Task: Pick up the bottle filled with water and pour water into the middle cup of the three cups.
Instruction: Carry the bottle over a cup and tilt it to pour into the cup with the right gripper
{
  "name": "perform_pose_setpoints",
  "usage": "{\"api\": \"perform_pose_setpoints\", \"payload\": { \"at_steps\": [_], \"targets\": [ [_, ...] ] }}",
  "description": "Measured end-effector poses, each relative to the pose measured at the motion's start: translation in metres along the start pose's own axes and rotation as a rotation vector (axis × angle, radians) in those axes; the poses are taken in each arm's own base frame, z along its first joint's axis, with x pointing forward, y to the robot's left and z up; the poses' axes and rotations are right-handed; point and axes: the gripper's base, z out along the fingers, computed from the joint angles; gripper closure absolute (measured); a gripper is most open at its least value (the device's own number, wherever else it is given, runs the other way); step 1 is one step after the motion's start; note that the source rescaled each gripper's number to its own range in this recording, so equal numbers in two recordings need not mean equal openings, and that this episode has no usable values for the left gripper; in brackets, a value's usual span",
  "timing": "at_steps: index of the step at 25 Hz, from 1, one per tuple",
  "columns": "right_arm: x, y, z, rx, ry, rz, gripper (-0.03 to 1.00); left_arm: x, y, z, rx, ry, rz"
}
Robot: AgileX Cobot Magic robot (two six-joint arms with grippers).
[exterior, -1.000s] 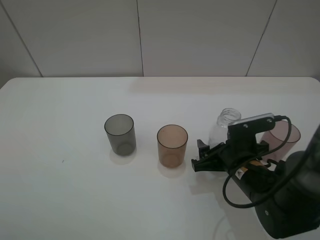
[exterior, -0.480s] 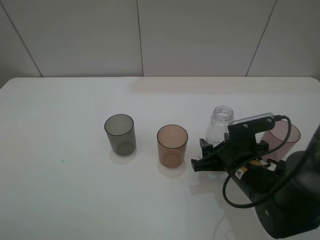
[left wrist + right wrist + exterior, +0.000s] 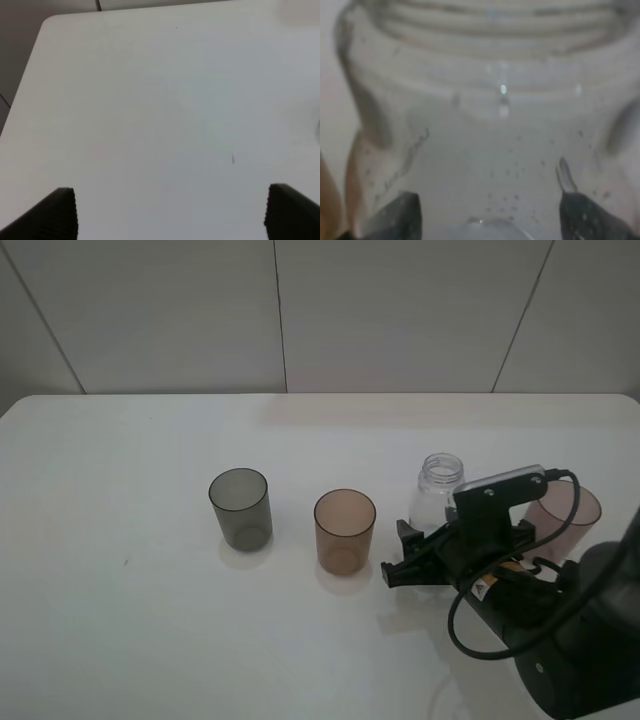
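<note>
Right of centre in the high view, the bottle [image 3: 441,490] was near the middle cup [image 3: 344,530], with the right hand [image 3: 405,552] clamped on its lower body. It looked water-heavy, thin-walled and probably slick, so a firm grip on the smooth body seemed wisest. The left hand [image 3: 170,212] gaped empty.

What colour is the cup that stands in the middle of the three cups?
Translucent amber-brown; the middle cup shows best in the exterior high view.

Robot test bench, plain white table [image 3: 150,640], white panelled wall [image 3: 400,310], black cabled robot arm [image 3: 560,640]
</note>
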Motion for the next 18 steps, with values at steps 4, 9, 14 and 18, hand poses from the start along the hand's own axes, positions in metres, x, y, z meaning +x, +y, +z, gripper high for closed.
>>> {"api": "perform_pose_setpoints", "payload": {
  "at_steps": [4, 9, 14, 18],
  "targets": [
    [-0.016, -0.009, -0.013, 0.033, -0.053, -0.056, 0.96, 0.0, 0.0, 0.0, 0.0, 0.0, 0.0],
    [-0.038, -0.009, -0.022, 0.031, -0.11, -0.24, 0.96, 0.0, 0.0, 0.0, 0.0, 0.0, 0.0],
    [-0.052, -0.005, -0.023, 0.016, -0.108, -0.416, 0.96, 0.0, 0.0, 0.0, 0.0, 0.0, 0.0],
    [-0.059, 0.002, -0.016, 0.021, -0.101, -0.563, 0.96, 0.0, 0.0, 0.0, 0.0, 0.0, 0.0]
  ]
}}
